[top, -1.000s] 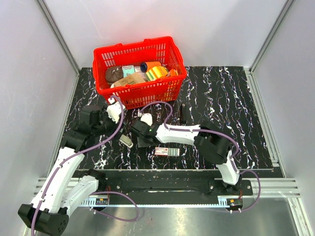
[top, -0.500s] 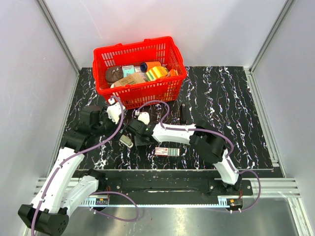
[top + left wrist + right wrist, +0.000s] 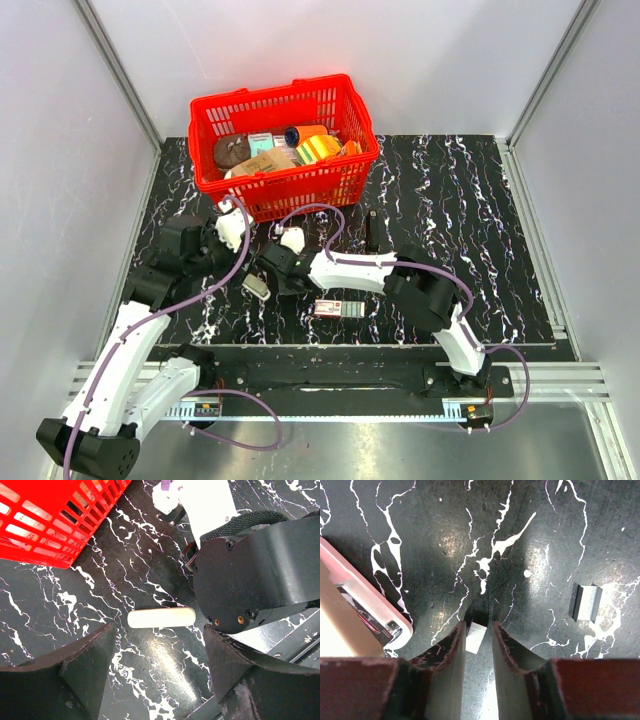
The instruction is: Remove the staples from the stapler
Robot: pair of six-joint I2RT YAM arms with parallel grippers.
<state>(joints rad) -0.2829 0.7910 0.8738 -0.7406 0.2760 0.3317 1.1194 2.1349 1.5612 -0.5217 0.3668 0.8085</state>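
Note:
The stapler (image 3: pixel 355 620), cream with a pink edge and its metal channel showing, lies at the left of the right wrist view. In the top view it is a small pale bar (image 3: pixel 256 287). My right gripper (image 3: pixel 478 627) is down at the table with its jaws narrow. A short strip of staples (image 3: pixel 475 639) lies between them against the left finger, with a gap on the other side. A second strip of staples (image 3: pixel 585 602) lies off to the right. My left gripper (image 3: pixel 160 645) hangs open above the table, the stapler (image 3: pixel 161 617) just beyond its fingertips.
A red basket (image 3: pixel 285 145) full of goods stands at the back left. A small printed box (image 3: pixel 338 308) lies near the front edge and a black bar (image 3: pixel 369 230) lies mid-table. In the left wrist view, the right arm's black wrist (image 3: pixel 250 575) is close on the right.
My right arm has shifted a little to the left and its jaws have narrowed around the staple strip. The left arm has not moved.

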